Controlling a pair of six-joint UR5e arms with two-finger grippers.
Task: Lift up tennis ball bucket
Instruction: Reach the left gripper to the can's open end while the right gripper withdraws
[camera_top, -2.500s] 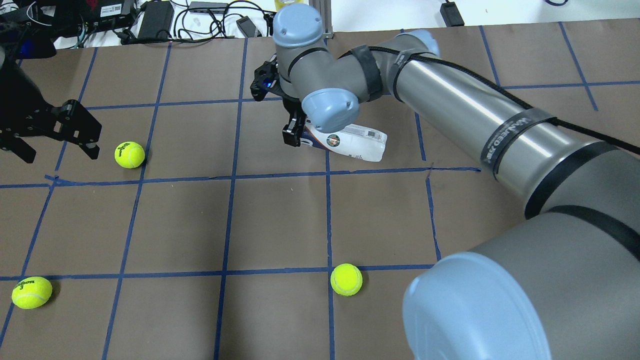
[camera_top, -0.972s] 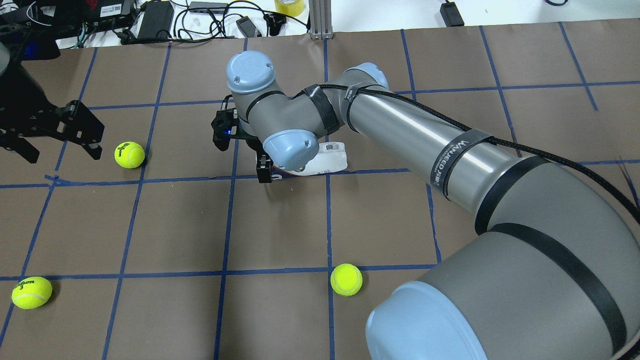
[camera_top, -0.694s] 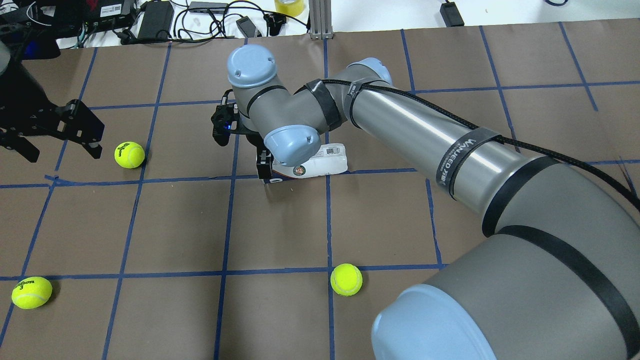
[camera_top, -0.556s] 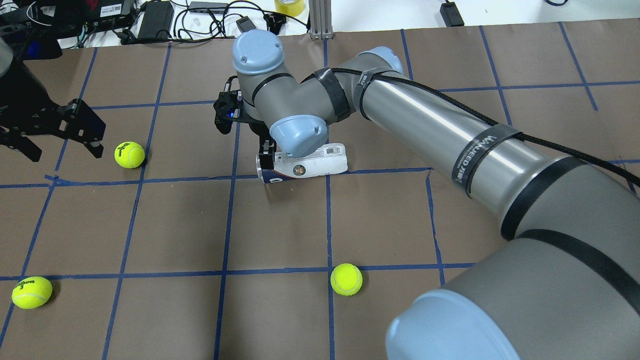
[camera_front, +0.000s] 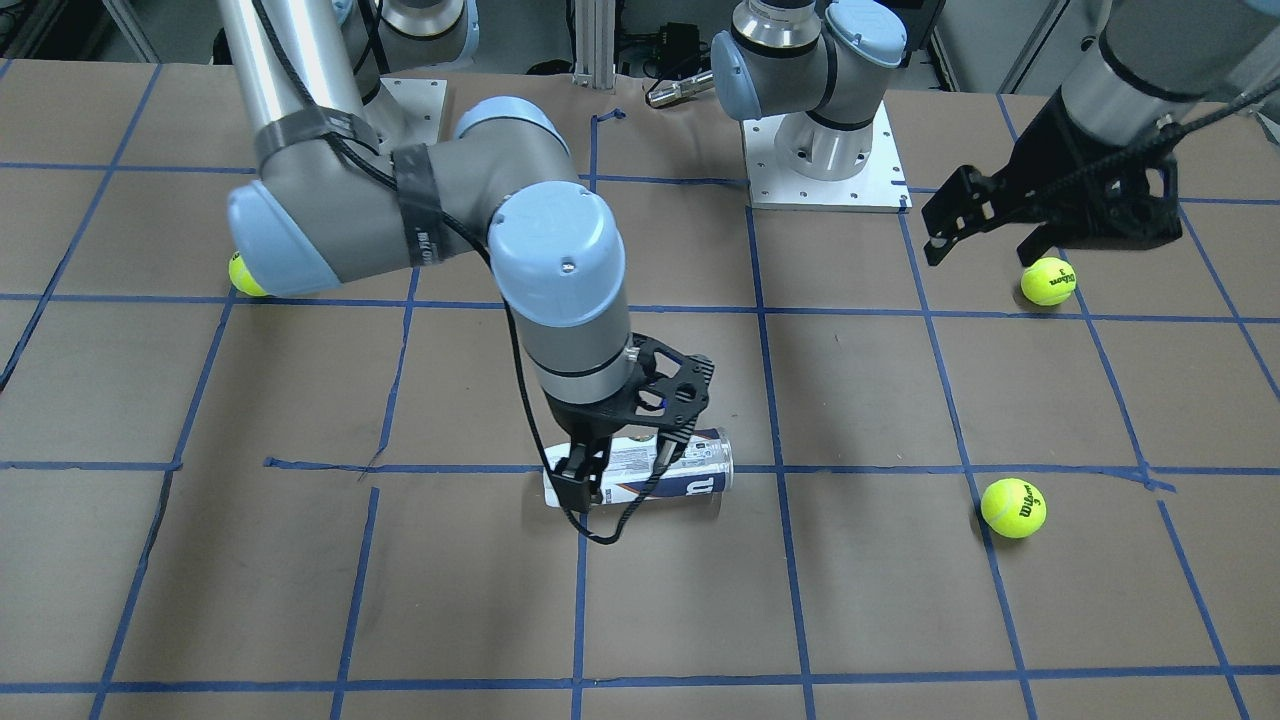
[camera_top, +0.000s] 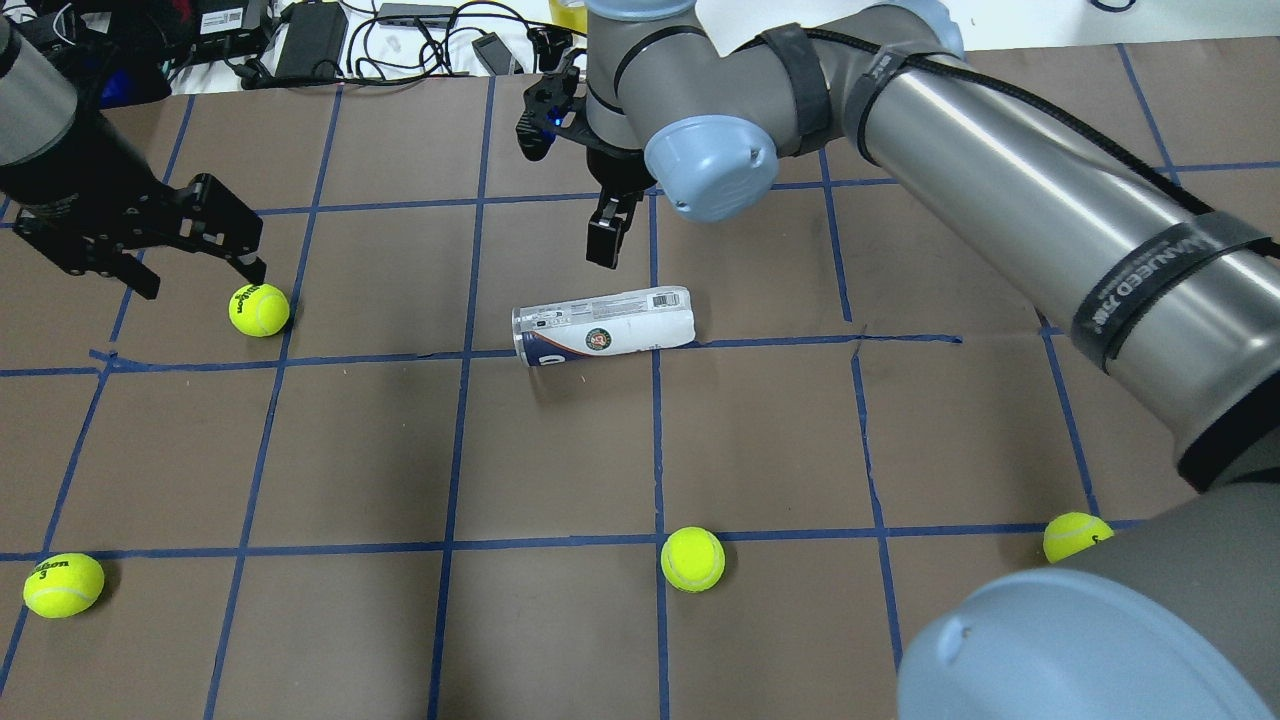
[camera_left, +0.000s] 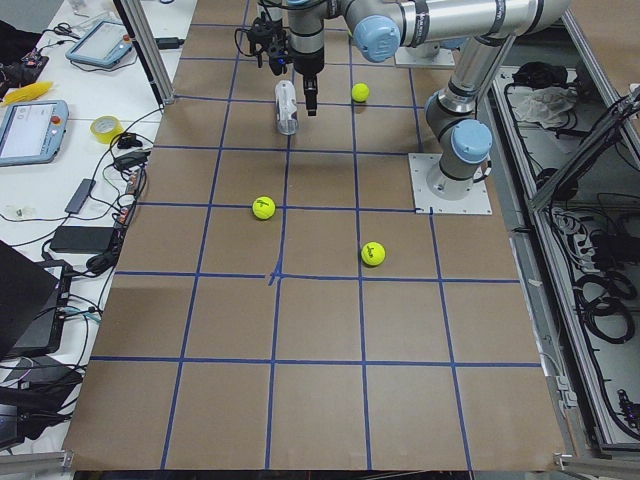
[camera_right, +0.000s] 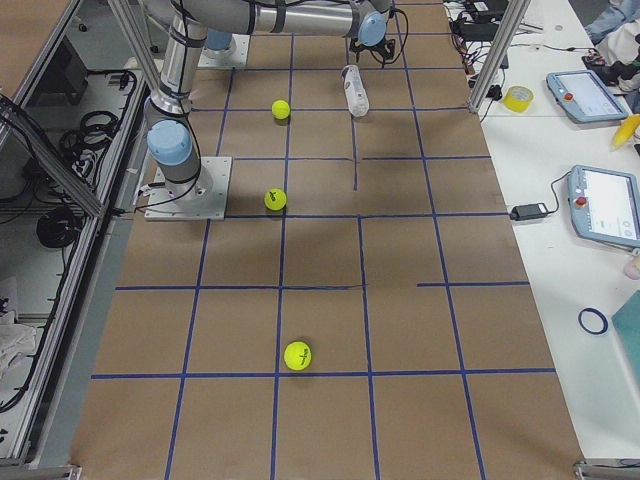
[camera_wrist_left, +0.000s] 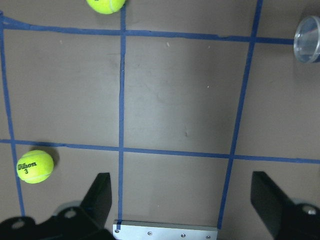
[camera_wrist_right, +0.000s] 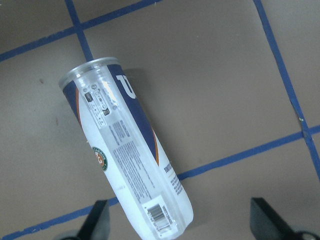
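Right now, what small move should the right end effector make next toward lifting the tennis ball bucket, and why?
Probably lower the right end effector straight down over the middle of the tennis ball bucket. The bucket lies on its side on the table, ungripped, and the end effector hangs open above it, so nothing can be lifted yet.

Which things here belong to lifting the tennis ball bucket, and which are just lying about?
Job: clear plastic tennis-ball can with white and navy label, lying on its side; open right gripper above it.
Lying about: four yellow tennis balls; open left gripper near one ball.
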